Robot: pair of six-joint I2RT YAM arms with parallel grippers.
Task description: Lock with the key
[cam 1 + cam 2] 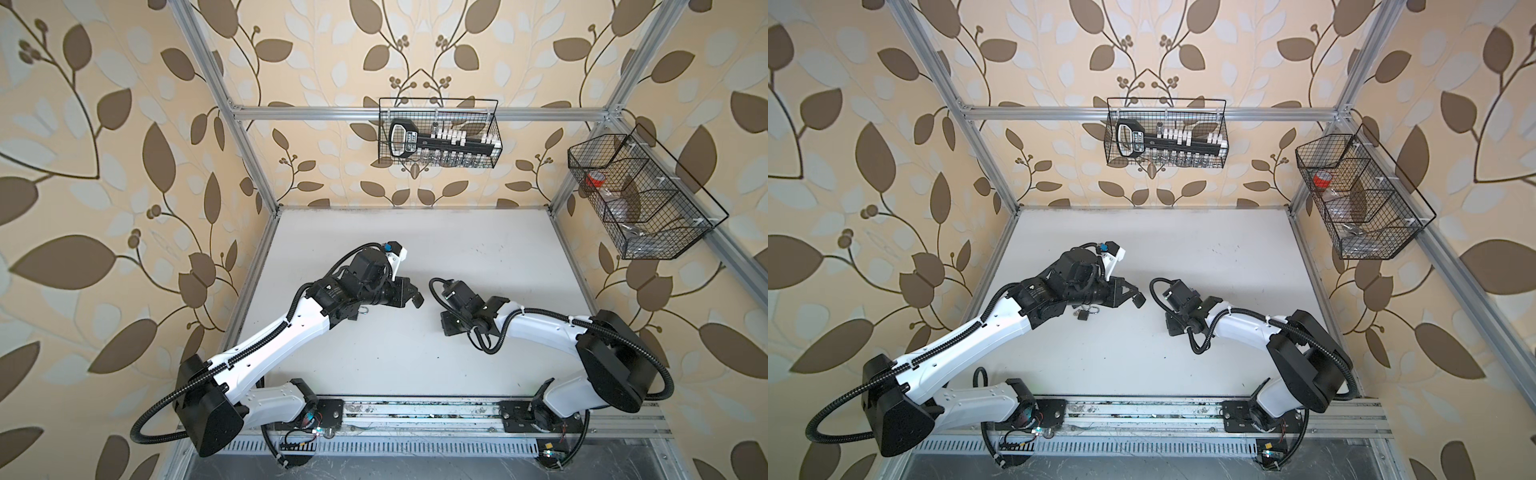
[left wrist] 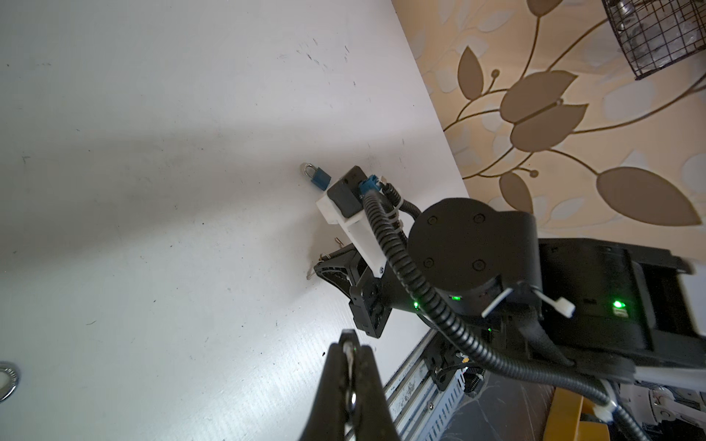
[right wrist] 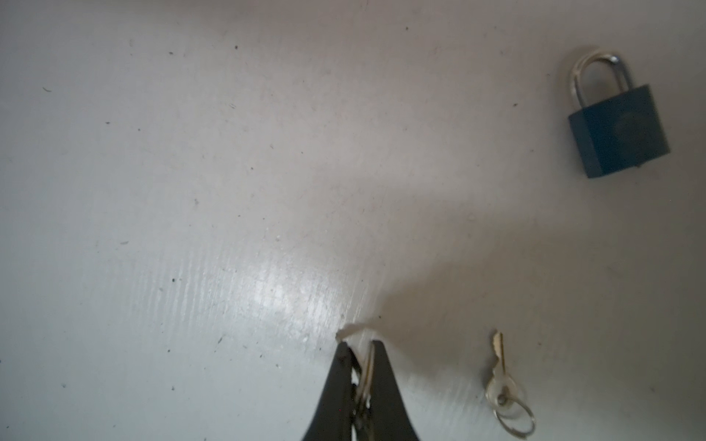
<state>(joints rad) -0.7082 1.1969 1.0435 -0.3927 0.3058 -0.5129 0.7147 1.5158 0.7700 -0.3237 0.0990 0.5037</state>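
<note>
Fingers (image 3: pixel 390 395) — black, tapered — of the right gripper (image 3: pixel 361 344) pinch a thin silvery key (image 3: pixel 368 365); left gripper (image 2: pixel 349 340) closed on a dark padlock.

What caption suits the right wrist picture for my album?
Shut right gripper over the white table, a key on a ring beside it, a blue padlock farther off.

— What am I driving here?
— Your left arm (image 1: pixel 291 336) and right arm (image 1: pixel 540 330) wear white shells between black joint housings.
— And the cabling?
— You've got a ribbed black cable (image 2: pixel 383 244), cinched with white zip ties (image 2: pixel 561 305), beside a round black cap (image 2: pixel 454 240) with four screws (image 2: pixel 478 218). Green lights (image 2: pixel 617 304) glow. Your left claw (image 2: pixel 348 338) and right claw (image 3: pixel 361 343) are black and tapered.
</note>
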